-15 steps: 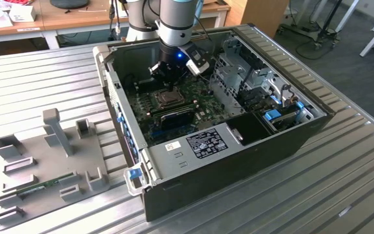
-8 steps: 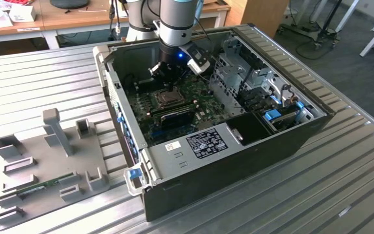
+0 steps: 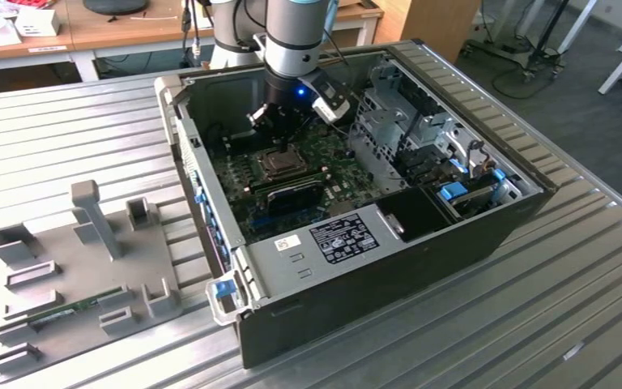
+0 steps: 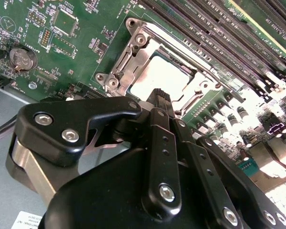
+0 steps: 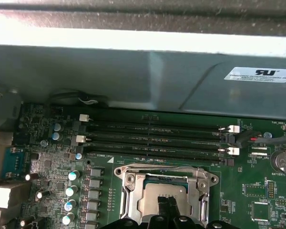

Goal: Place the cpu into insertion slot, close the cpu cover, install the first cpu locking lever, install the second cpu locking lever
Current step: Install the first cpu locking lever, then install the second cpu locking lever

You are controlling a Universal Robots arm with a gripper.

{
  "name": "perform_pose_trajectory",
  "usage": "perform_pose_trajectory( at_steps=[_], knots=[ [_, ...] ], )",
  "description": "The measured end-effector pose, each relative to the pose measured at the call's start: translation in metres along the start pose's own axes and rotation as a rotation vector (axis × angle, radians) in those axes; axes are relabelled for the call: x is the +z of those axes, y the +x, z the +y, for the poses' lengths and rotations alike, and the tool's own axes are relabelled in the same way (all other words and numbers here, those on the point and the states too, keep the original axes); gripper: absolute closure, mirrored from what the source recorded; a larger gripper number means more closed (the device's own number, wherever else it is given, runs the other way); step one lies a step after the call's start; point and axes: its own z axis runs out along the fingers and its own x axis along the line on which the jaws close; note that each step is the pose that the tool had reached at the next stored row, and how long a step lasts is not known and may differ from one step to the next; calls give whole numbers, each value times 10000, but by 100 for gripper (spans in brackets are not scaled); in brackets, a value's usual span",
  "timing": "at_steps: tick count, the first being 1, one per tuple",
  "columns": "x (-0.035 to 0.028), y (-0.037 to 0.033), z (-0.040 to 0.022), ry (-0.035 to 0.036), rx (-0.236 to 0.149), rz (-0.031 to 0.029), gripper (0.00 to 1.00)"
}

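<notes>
The gripper point(image 4: 159, 95) hangs just over the cpu cover point(image 4: 133, 55), fingertips pinched together on nothing, likely for pressing rather than grasping. The cover lies flat around the cpu point(image 4: 159, 78), already seated in the insertion slot point(image 5: 164, 198).

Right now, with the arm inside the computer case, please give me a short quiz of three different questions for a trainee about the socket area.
1. True or false: the cpu already lies in the insertion slot, and the cpu cover is down around it.
2. Multiple choice: the gripper is closest to
A) the coin battery
B) the cpu cover's edge
C) the memory slots
3. Fill in: in the exterior view, a grey parts tray lies on the table to that view's ____ of the case.

Key: 1 true; 2 B; 3 left.
</notes>
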Motion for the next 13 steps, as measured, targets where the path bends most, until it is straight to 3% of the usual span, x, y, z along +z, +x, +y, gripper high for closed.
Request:
perform_pose_trajectory(
  at_steps=[2,13],
  knots=[
    [0,0,0,-8,-499,52,89],
    [0,0,0,-9,-561,59,89]
  ],
)
